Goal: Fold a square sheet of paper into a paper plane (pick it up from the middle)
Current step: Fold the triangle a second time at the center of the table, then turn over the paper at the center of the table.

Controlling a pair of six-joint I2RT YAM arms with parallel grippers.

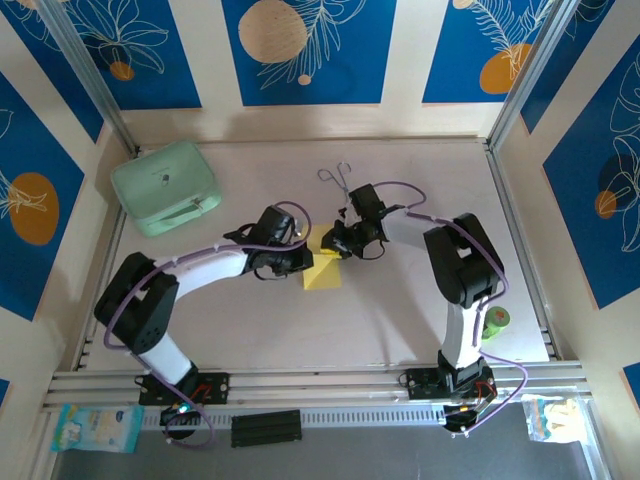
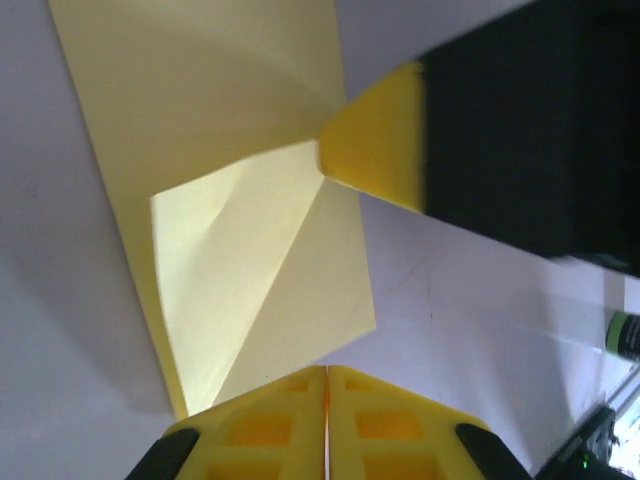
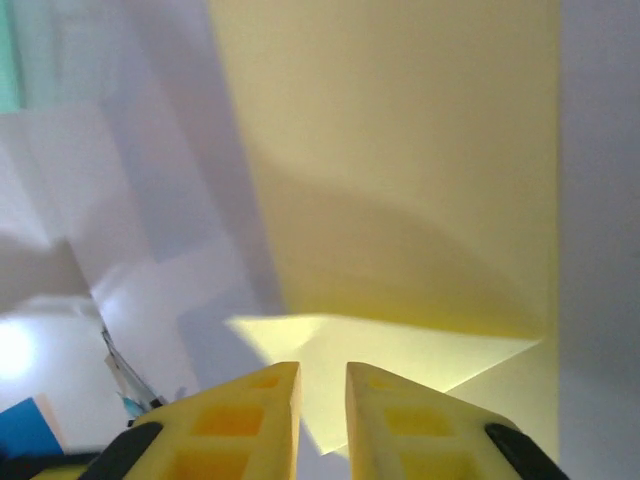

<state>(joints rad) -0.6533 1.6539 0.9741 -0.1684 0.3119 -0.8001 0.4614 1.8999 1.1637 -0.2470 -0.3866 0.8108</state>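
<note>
The square sheet of paper [image 1: 324, 272] lies partly folded on the table between both grippers. In the left wrist view the yellow sheet [image 2: 200, 90] has a paler triangular flap [image 2: 250, 290] folded over it. My left gripper [image 2: 327, 370] is shut, its tips just off the flap's near edge and nothing between them. In the top view it [image 1: 301, 256] sits at the sheet's left edge. My right gripper [image 3: 323, 368] stands a narrow gap open over the flap [image 3: 400, 345]. One of its fingertips [image 2: 375, 140] presses at the flap's corner. No finished paper plane is in view.
A mint-green case [image 1: 165, 187] rests at the back left. Thin metal tongs [image 1: 338, 178] lie behind the right gripper [image 1: 336, 243]. A green roll [image 1: 495, 320] sits by the right arm's base. Metal rails edge the table.
</note>
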